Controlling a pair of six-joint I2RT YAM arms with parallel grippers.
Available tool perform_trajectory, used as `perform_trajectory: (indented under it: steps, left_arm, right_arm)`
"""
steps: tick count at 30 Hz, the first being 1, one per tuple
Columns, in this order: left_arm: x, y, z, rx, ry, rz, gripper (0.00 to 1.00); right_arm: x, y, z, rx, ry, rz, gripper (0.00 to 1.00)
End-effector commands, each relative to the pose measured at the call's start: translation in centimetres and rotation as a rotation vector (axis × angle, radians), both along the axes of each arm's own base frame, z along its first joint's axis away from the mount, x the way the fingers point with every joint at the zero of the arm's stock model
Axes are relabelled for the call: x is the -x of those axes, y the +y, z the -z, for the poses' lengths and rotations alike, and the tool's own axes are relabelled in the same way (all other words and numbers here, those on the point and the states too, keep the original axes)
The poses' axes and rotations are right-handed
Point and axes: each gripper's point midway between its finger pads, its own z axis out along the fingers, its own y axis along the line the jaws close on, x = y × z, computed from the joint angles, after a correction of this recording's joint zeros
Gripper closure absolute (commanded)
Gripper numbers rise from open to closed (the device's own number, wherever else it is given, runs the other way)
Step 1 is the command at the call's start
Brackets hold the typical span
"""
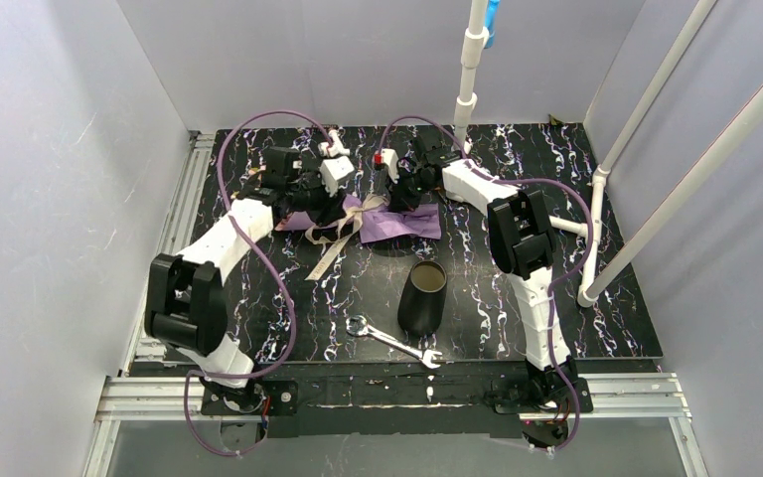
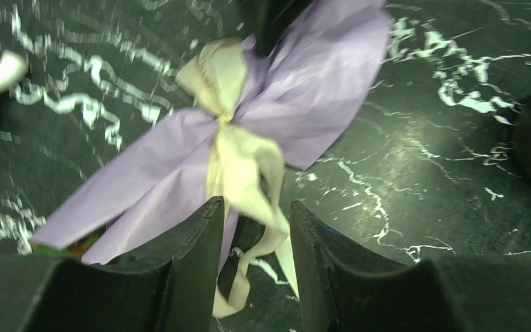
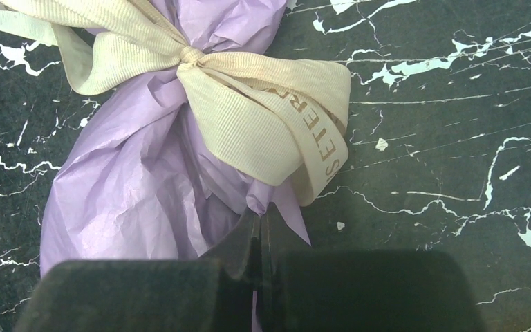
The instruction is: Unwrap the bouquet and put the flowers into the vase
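Purple paper [image 3: 124, 207] wraps the bouquet [image 1: 397, 221], lying between the grippers, ribbon [image 3: 249, 104] tied; the vase [image 1: 423, 296] holds nothing yet. The left gripper [image 2: 254, 235], jaws parted, hovers well above the ribbon; the right gripper [image 3: 259, 235] pinches the paper's edge.

From where I stand, the bouquet's crinkled paper wrap [image 3: 131, 194] is a plain pale lilac-purple. The ribbed fabric ribbon [image 3: 263, 124] on it is cream-beige, with gold-brown capital letters printed along one loop. The flat tabletop [image 1: 576, 298] is black, marbled with thin white veins and splashes. The small tapered tumbler vase [image 1: 423, 298] is matte black, and the open-ended metal wrench [image 1: 394, 341] is bright silver. The left arm [image 1: 221, 243] and right arm [image 1: 472, 184] have white and black shells, with purple cables [image 1: 291, 318].
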Motion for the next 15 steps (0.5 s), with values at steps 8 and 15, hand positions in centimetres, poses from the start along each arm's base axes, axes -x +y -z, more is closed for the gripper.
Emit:
perform_trajectory:
  steps: [8, 15]
  left_arm:
    - [3.2, -4.6, 2.3, -0.087, -0.057, 0.247, 0.66]
    - [0.6, -3.2, 5.6, -0.214, -0.066, 0.162, 0.61]
  right_arm:
    - [0.2, -0.6, 1.9, 0.033, 0.043, 0.041, 0.99]
    - [0.1, -0.4, 1.8, 0.023, 0.044, 0.04, 0.99]
